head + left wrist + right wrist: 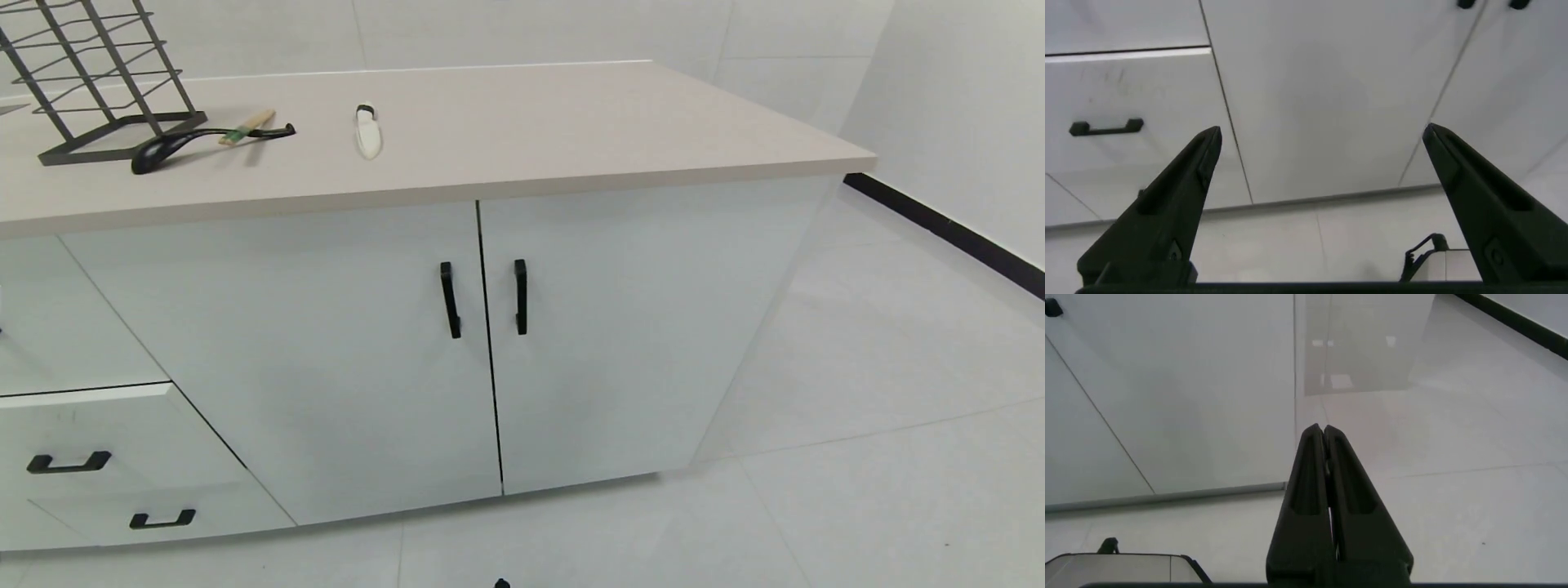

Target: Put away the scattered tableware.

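On the beige countertop (531, 122) at the back left lie a black ladle-like spoon (167, 147), a small wooden-handled utensil (245, 126) beside its handle, and a white spoon-shaped piece (368, 133) with a dark end. In the left wrist view my left gripper (1323, 139) is open, its two black fingers (1176, 204) spread wide and pointing at the white cabinet front low down. In the right wrist view my right gripper (1324, 433) is shut with nothing between its fingers, pointing at the cabinet's corner and the floor.
A black wire rack (90, 73) stands at the counter's back left. Below are two white cabinet doors with black handles (450, 299) and drawers (69, 462) to the left. Tiled floor (898, 408) opens to the right, bounded by a wall with a black skirting.
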